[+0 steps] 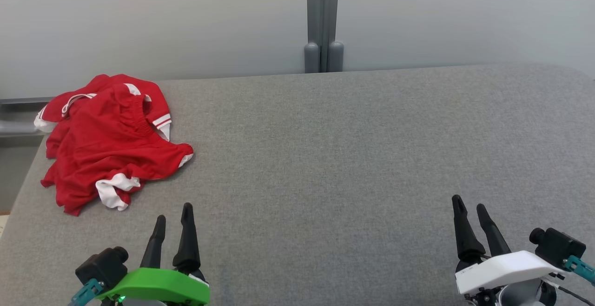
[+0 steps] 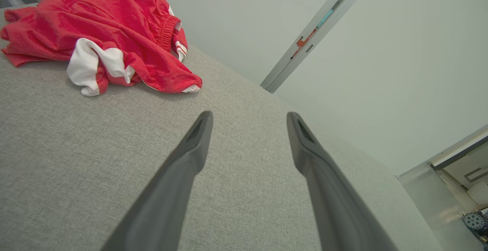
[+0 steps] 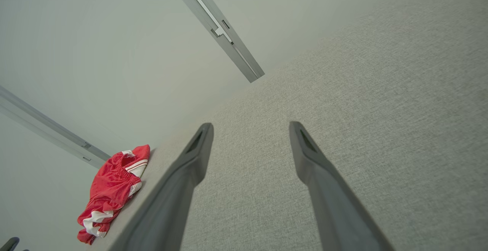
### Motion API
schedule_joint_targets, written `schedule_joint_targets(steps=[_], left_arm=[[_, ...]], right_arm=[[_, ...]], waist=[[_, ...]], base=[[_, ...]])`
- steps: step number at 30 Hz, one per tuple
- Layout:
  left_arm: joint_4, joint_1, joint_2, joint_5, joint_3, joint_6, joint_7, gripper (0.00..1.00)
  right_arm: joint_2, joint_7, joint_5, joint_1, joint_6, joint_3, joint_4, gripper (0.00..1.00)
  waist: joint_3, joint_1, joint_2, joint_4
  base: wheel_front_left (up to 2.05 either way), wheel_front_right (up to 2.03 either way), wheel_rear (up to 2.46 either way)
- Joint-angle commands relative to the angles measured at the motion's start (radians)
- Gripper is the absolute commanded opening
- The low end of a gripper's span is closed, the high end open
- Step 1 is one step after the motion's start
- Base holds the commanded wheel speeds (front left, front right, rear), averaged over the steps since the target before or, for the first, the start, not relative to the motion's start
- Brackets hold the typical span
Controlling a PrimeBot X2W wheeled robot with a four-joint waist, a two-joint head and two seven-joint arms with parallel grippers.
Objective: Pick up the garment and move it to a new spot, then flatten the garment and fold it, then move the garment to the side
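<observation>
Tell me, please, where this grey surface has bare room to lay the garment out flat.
The grey surface is bare from the red garment rightwards to its right edge. The widest patch lies between the left gripper and the right gripper, up to the wall. Only the left corner under the garment is crowded.

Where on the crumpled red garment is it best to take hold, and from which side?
Probably the bunched white-trimmed fold at the near edge of the garment: it stands up from the grey surface, so it can be pinched. Come from the near side with the open left gripper, which is closest.
</observation>
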Motion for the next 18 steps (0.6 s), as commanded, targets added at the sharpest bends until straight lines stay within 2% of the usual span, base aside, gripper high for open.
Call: schedule_joint_targets(steps=[1,18], left_arm=[[-0.009,0.008,0.007,0.039,-0.008,0.006,-0.010,1.00],[0.016,0.022,0.008,0.216,-0.050,0.019,-0.052,1.00]], right_arm=[[-0.005,-0.011,-0.034,0.005,0.000,0.004,-0.009,1.00],[-0.007,-0.054,-0.225,0.023,0.000,0.023,-0.015,1.00]], waist=[[-0.001,0.0000,0.0000,0.001],[-0.008,0.0000,0.0000,0.004]], base=[[0.00,0.00,0.00],[0.00,0.00,0.00]])
